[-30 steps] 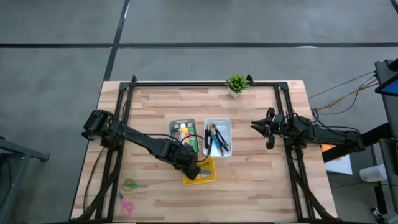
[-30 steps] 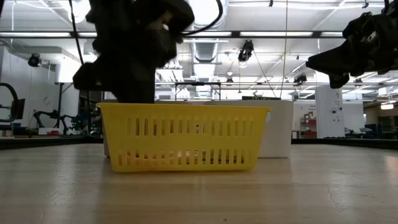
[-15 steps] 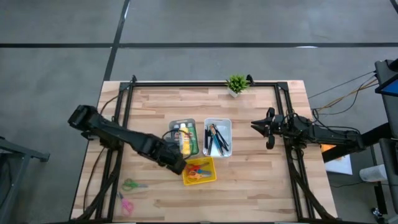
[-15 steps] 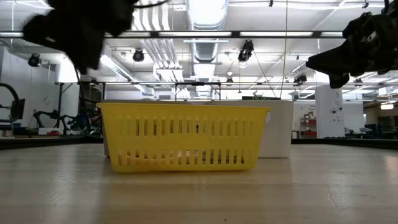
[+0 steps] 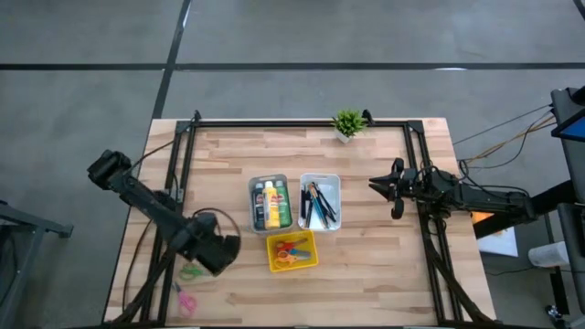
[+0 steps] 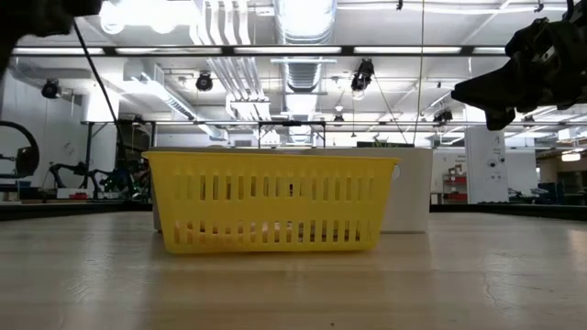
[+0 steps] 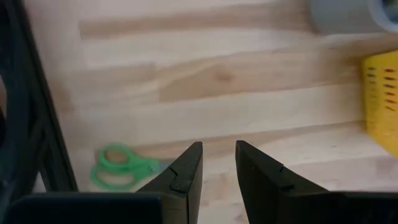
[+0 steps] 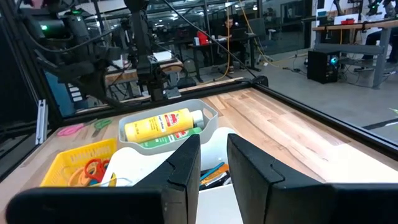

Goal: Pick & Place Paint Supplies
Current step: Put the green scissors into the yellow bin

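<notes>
Three paint bottles (image 5: 272, 203), dark, yellow and green, lie side by side in a grey tray (image 5: 254, 185). Brushes and pencils (image 5: 319, 205) lie in a white tray (image 5: 334, 182) beside it. My left gripper (image 5: 215, 251) hangs open over bare wood left of the yellow basket (image 5: 292, 250), pointing down, with green scissors (image 7: 121, 165) just beyond its fingers (image 7: 217, 146). My right gripper (image 5: 388, 187) waits open and level at the right side, facing the trays (image 8: 213, 140). The yellow bottle (image 8: 163, 124) shows in its view.
The yellow basket (image 6: 271, 202) holds red and orange scissors. Green scissors (image 5: 192, 271) and pink scissors (image 5: 186, 300) lie near the table's front left corner. A small potted plant (image 5: 347, 123) stands at the far edge. A black frame runs along the table's sides.
My left gripper has risen out of the yellow basket and swung toward the table's left edge, rolling about its own axis as it went. It now hangs over bare wood near the green scissors. The scissors in the basket stayed there.
</notes>
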Robot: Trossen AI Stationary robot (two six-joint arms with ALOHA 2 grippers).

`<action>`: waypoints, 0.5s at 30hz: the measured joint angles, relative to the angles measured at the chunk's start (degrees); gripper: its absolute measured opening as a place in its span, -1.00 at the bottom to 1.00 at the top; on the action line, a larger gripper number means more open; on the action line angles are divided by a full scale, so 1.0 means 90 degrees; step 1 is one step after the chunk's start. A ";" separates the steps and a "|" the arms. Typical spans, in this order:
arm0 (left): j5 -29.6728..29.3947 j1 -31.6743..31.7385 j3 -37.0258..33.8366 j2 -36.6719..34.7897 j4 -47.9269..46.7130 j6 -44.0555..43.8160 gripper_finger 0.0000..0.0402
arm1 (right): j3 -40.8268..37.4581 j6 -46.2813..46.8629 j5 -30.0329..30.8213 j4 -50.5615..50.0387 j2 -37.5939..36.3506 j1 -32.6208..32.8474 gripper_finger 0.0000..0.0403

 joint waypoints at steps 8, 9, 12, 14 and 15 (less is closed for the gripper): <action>0.0032 -0.1185 -0.1225 -0.0880 0.0910 -0.2525 -0.51 | 0.0000 0.0000 0.0001 0.0000 0.0000 0.0002 -0.61; 0.0034 -0.1322 -0.1359 -0.0943 0.1026 -0.2815 -0.51 | 0.0000 0.0000 0.0002 0.0000 0.0000 0.0000 -0.61; 0.0136 -0.1594 -0.1709 -0.1048 0.1436 -0.3316 -0.51 | 0.0000 0.0001 0.0002 0.0000 0.0000 0.0001 -0.61; 0.0339 -0.1606 -0.1907 -0.1065 0.1685 -0.3432 -0.51 | 0.0000 0.0000 0.0002 0.0000 0.0000 0.0002 -0.61; 0.0400 -0.1604 -0.1988 -0.1065 0.1774 -0.3539 -0.51 | 0.0000 0.0000 0.0002 0.0000 0.0000 0.0000 -0.61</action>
